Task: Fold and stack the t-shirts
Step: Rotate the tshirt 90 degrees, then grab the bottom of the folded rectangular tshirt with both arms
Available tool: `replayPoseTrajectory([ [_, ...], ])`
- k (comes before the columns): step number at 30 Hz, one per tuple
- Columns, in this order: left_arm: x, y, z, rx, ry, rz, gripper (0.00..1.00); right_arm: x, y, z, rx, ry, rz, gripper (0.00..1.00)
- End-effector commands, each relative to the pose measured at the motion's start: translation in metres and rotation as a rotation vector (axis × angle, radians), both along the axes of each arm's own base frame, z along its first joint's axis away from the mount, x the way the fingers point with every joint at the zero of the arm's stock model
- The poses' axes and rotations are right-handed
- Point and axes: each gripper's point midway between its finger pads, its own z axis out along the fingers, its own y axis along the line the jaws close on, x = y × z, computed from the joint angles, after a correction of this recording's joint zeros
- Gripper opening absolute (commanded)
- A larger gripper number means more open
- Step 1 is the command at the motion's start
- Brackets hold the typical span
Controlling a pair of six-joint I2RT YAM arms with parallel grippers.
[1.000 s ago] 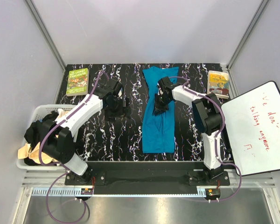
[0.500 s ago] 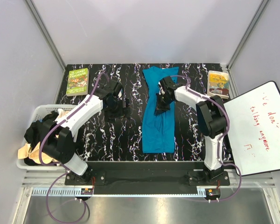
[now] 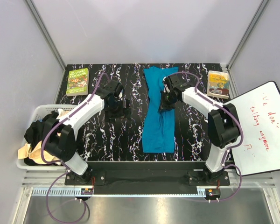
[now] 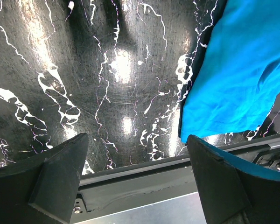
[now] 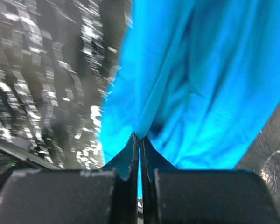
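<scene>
Right, status. My right pincer is clamped fully shut on a pinch of the teal t-shirt, in the shirt's far half. In the wrist view the cloth tents up into the tips, so I read it as a real grip, though I can't tell how many layers it has.

The shirt lies as a long narrow strip on the bench, right of centre, running from the far edge toward the near edge. It looks already folded lengthwise. My guess at why I'm pinching there: to tug the cloth and straighten the lengthwise fold.

My left pincer is spread wide with nothing in it. It hovers over bare bench beside the strip's left side, close enough to pin or take an edge if needed.

The black t-shirt and cream t-shirts are heaped in the white basket off the left edge, queued. A green book sits at the far-left corner and a second book at the far-right, both out of the fold path.

Risk: a single-point grip may skew the strip.
</scene>
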Motion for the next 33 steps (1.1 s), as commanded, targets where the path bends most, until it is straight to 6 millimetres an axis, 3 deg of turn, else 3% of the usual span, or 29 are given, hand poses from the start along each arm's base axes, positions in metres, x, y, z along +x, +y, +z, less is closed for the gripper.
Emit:
replayPoseTrajectory([
  [1, 0.014, -0.009, 0.012, -0.038, -0.053, -0.021, 0.91, -0.014, -0.017, -0.035, -0.092, 0.095, -0.012, 0.00],
  [4, 0.012, -0.010, 0.012, -0.043, -0.048, -0.024, 0.91, -0.019, -0.026, -0.053, -0.156, 0.150, -0.017, 0.00],
  [7, 0.011, -0.012, 0.012, -0.051, -0.045, -0.034, 0.94, -0.019, -0.032, -0.055, -0.196, 0.156, -0.017, 0.09],
  [8, 0.010, -0.012, 0.012, -0.055, -0.042, -0.035, 0.95, -0.017, -0.032, -0.046, -0.192, 0.132, -0.017, 0.25],
  [10, 0.007, -0.019, 0.012, -0.078, -0.039, -0.057, 0.99, -0.018, -0.040, -0.034, -0.211, 0.090, -0.025, 0.44],
  [11, 0.006, -0.022, 0.012, -0.087, -0.041, -0.066, 0.99, -0.017, -0.042, -0.013, -0.199, 0.032, -0.033, 0.52],
  [12, 0.007, -0.027, 0.013, -0.105, -0.056, -0.077, 0.99, -0.017, -0.049, -0.005, -0.215, 0.000, -0.054, 0.68],
  [13, -0.002, -0.035, 0.011, -0.125, -0.046, -0.103, 0.99, -0.024, -0.054, 0.013, -0.201, -0.043, -0.069, 0.73],
  [15, -0.009, -0.045, 0.004, -0.159, -0.045, -0.109, 0.99, -0.032, -0.065, 0.024, -0.188, -0.060, -0.118, 0.87],
  [17, -0.014, -0.065, 0.001, -0.248, -0.046, -0.110, 0.98, -0.051, -0.074, 0.027, -0.152, -0.050, -0.141, 0.88],
  [18, -0.026, -0.065, -0.013, -0.265, -0.009, -0.103, 0.96, -0.059, -0.077, 0.024, -0.135, -0.026, -0.166, 0.87],
  [20, -0.031, -0.082, -0.018, -0.352, 0.011, -0.088, 0.87, -0.082, -0.085, 0.010, -0.111, 0.042, -0.185, 0.86],
  [21, -0.042, -0.081, -0.034, -0.349, 0.059, -0.076, 0.82, -0.099, -0.088, -0.007, -0.115, 0.103, -0.200, 0.85],
  [23, -0.051, -0.091, -0.043, -0.381, 0.102, -0.067, 0.72, -0.117, -0.084, -0.017, -0.075, 0.162, -0.197, 0.83],
  [24, -0.062, -0.093, -0.056, -0.371, 0.144, -0.069, 0.71, -0.132, -0.085, -0.032, -0.072, 0.220, -0.218, 0.83],
  [27, -0.074, -0.103, -0.065, -0.388, 0.187, -0.084, 0.70, -0.158, -0.084, -0.051, -0.037, 0.315, -0.253, 0.81],
  [33, -0.090, -0.124, -0.076, -0.403, 0.244, -0.107, 0.68, -0.185, -0.076, -0.073, 0.036, 0.430, -0.303, 0.72],
])
